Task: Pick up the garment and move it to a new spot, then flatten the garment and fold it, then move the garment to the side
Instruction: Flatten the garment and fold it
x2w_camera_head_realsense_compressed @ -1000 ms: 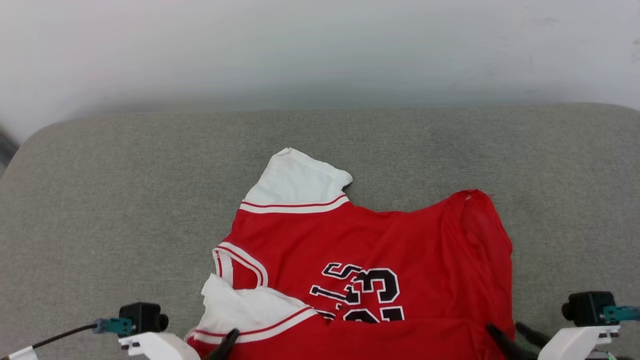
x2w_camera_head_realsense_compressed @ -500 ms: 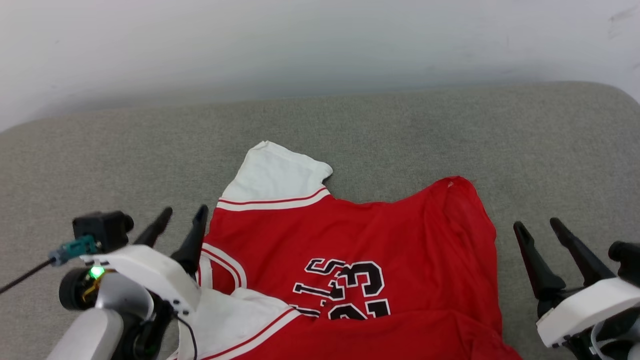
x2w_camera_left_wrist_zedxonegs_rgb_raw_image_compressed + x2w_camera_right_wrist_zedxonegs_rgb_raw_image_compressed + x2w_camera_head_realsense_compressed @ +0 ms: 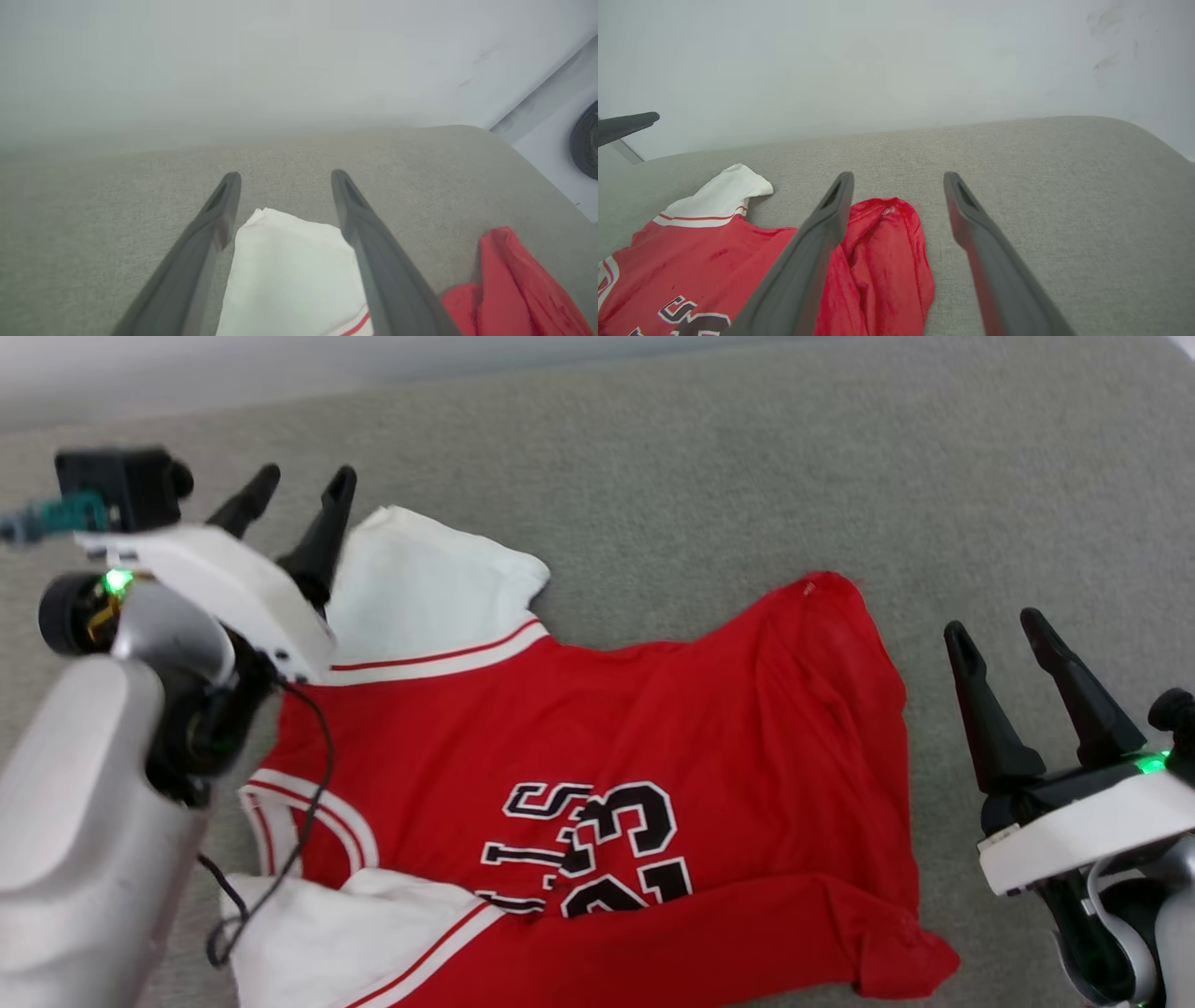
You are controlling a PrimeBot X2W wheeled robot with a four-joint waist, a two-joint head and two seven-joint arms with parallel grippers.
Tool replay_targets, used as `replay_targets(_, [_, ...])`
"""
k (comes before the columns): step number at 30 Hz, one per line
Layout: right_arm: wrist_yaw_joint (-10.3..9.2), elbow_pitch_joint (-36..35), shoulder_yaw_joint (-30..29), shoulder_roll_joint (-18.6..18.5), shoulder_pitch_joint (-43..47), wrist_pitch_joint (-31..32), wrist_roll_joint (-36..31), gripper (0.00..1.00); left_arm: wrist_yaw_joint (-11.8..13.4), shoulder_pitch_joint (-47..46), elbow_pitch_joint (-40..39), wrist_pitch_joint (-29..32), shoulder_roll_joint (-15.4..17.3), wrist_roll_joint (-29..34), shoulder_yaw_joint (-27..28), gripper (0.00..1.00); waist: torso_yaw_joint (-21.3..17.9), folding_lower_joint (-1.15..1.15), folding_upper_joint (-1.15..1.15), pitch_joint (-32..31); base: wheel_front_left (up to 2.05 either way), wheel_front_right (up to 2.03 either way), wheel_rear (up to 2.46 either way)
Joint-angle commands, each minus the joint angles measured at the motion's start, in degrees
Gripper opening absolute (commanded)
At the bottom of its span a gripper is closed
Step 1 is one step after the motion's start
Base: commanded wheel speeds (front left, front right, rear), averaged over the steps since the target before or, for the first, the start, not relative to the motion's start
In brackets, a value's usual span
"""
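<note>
The garment (image 3: 597, 737) lies spread on a grey padded surface (image 3: 709, 457) with a fine woven nap and rounded corners. It sits toward the near edge, about midway between left and right. It is thin, limp red cloth, creased along its right side, with a black-and-white number print facing up. One white sleeve (image 3: 429, 588), edged in red-and-white stripe trim, points toward the far edge. A second white sleeve panel (image 3: 345, 933) lies at the near left. A red band of cloth is folded over across the near side.

The left gripper (image 3: 305, 474) has tapered dark fingers spread wide, holding nothing; in the left wrist view they straddle the sleeve's far corner (image 3: 266, 219). The right gripper (image 3: 992, 625) is likewise spread and empty, just off the garment's right edge, over bare surface.

A second ago both grippers were low at the near hem. Half a second ago the left one stood beside the striped trim; now it reaches further along the sleeve. The head camera has tipped downward, so less of the pale wall (image 3: 831, 60) shows.
</note>
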Motion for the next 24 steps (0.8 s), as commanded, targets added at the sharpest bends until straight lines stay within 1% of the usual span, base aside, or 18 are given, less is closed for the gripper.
replay_targets(1, [-0.02,0.36,0.16,0.46,-1.26,-0.46,-0.25,1.00,-0.90,-2.62,1.59,2.08,0.59,-0.67,-0.31,1.00,-2.76,-0.01,0.00,3.12,0.00,0.00,0.00])
replay_targets(6, [-0.02,1.69,1.12,1.34,-2.86,-1.41,0.00,1.00,-3.27,-9.84,7.30,12.66,3.16,-2.31,-2.35,1.00,-5.38,-0.01,0.00,5.65,0.00,0.00,0.00])
replay_targets(12, [-0.02,3.61,2.58,2.19,-3.83,-2.43,0.83,1.00,-5.34,-14.58,12.98,27.28,7.71,-3.71,-5.46,1.00,-8.52,-0.01,0.00,8.02,0.00,0.00,0.00])
replay_targets(15, [-0.02,4.69,3.24,2.58,-3.93,-2.98,1.58,1.00,-5.17,-15.70,15.36,32.76,9.63,-3.95,-6.63,1.00,-9.79,-0.01,0.00,9.01,0.00,0.00,0.00])
replay_targets(18, [-0.02,5.53,3.71,2.61,-3.94,-3.32,2.04,1.00,-4.71,-15.61,17.68,36.07,10.69,-3.82,-7.48,1.00,-10.84,-0.01,0.00,9.79,0.00,0.00,0.00])
replay_targets(22, [-0.02,6.72,4.05,2.57,-4.26,-3.73,3.14,1.00,-4.18,-14.32,20.59,40.16,10.34,-4.73,-8.96,1.00,-11.57,-0.01,0.00,10.42,0.00,0.00,0.00])
replay_targets(23, [-0.02,6.93,4.08,2.37,-4.32,-3.81,3.41,1.00,-4.10,-13.98,20.99,40.82,10.11,-4.88,-9.30,0.58,-11.64,-0.01,0.00,10.47,0.00,0.00,0.00])
replay_targets(24, [-0.02,7.12,4.05,2.19,-4.42,-3.73,3.89,1.00,-4.04,-13.86,21.16,40.67,9.72,-4.87,-9.53,0.27,-11.62,-0.01,0.00,10.49,0.00,0.00,0.00])
